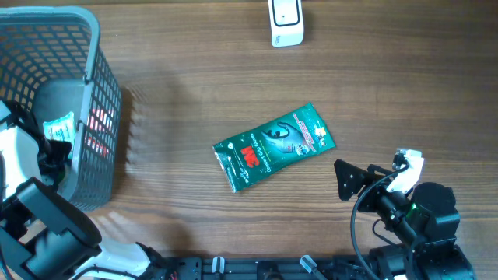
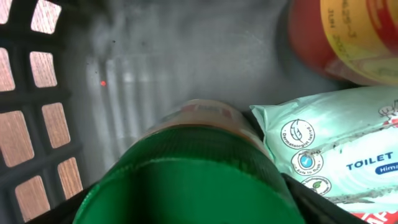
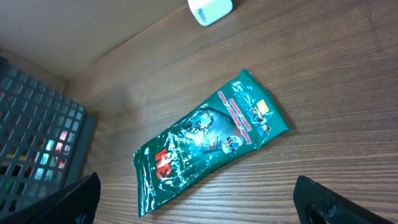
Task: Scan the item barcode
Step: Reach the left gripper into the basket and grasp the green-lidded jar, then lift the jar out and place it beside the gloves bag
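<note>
Checkout-style tabletop (image 1: 194,62): shopping basket (image 1: 101,93), barcode scanner (image 1: 285,22).

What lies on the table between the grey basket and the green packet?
Bare table only, between basket and packet; the overhead view shows it.

basket (image 1: 97,85): far left of the table (image 1: 373,85), my left pincer (image 1: 56,155) is down inside it
in the basket: bottle (image 2: 193,168) right under that pincer, soft pack (image 2: 339,146) just behind it, round container (image 2: 311,37) left of the pack
pouch (image 1: 274,145): flat mid-table, ahead-left of my right pincer (image 1: 379,175)
scanner (image 1: 286,22): far edge, behind the pouch
</note>
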Controlling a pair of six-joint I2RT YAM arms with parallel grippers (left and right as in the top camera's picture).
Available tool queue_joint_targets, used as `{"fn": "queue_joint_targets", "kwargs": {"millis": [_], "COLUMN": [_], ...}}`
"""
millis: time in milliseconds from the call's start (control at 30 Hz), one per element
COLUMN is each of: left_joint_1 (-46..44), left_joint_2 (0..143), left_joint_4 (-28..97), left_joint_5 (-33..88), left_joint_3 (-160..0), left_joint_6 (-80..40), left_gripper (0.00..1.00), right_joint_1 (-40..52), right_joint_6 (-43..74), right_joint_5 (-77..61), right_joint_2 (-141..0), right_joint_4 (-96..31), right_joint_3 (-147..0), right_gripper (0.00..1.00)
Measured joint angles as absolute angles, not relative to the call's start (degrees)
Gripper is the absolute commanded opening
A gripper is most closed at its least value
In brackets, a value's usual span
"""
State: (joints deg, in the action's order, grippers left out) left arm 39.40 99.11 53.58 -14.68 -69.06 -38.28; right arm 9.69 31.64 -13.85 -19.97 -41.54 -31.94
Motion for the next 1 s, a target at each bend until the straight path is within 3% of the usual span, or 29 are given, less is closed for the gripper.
{"fn": "queue_joint_targets", "kwargs": {"millis": [367, 667, 1000], "left_joint_1": [39.4, 39.4, 38.9], "left_joint_2": [95.7, 76.1, 53.7], "left_joint_4": [55.7, 59.5, 51.4], "left_joint_5": [-13.1, -4.5, 14.7], "left_joint_3": [-69.1, -75.0, -79.2], "left_joint_6": [-38.4, -38.4, -38.4], "left_gripper": [0.68, 0.70, 0.70], "right_joint_1": [9.7, 9.7, 9.7], "right_joint_6": [31.6, 31.6, 31.6], "right_joint_5": [-13.8, -13.8, -13.8], "right_joint_2": [-20.0, -20.0, -20.0], "right_joint_4": [-41.5, -41.5, -41.5], "right_joint_3": [-31.9, -31.9, -31.9], "right_gripper": [1.00, 1.00, 1.00]}}
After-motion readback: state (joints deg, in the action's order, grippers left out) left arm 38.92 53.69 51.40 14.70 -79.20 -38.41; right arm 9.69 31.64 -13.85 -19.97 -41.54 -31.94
